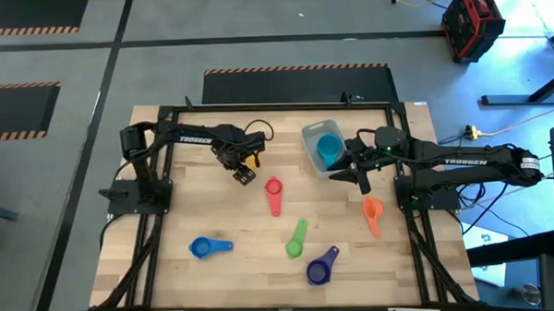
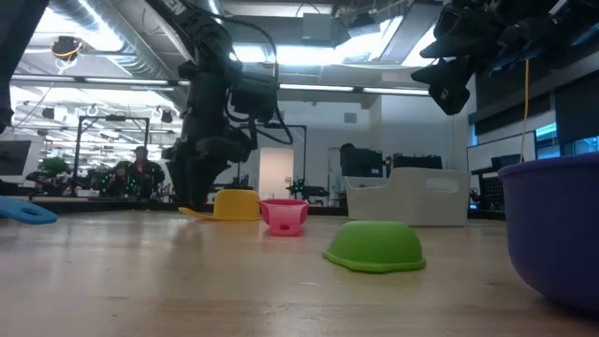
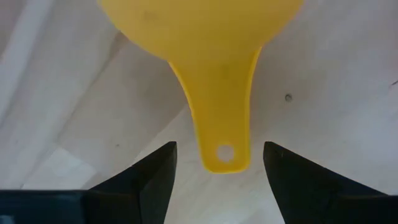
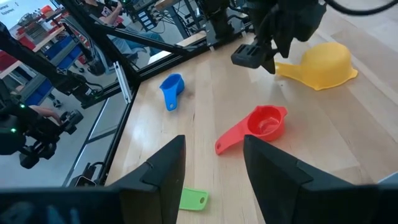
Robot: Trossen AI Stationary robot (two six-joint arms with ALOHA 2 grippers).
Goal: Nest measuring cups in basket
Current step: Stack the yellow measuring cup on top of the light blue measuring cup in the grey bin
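Observation:
My left gripper (image 1: pixel 243 171) is low over the table, left of the basket, and open. Its fingers stand on either side of the yellow cup's handle (image 3: pixel 222 134) without touching it. The yellow cup (image 4: pixel 321 65) lies mouth down on the wood. The basket (image 1: pixel 311 136) holds the teal cup (image 1: pixel 329 150). My right gripper (image 1: pixel 359 169) is open and raised off the table by the basket's near right corner. Red (image 1: pixel 275 194), green (image 1: pixel 296 238), purple (image 1: pixel 321 265), blue (image 1: pixel 209 247) and orange (image 1: pixel 372 213) cups lie scattered on the table.
The black frame rails (image 1: pixel 257 108) run around the table's edges. The green cup (image 2: pixel 374 245) lies mouth down near the table's near edge, the purple one (image 2: pixel 554 225) beside it. There is bare wood between the red cup and the basket.

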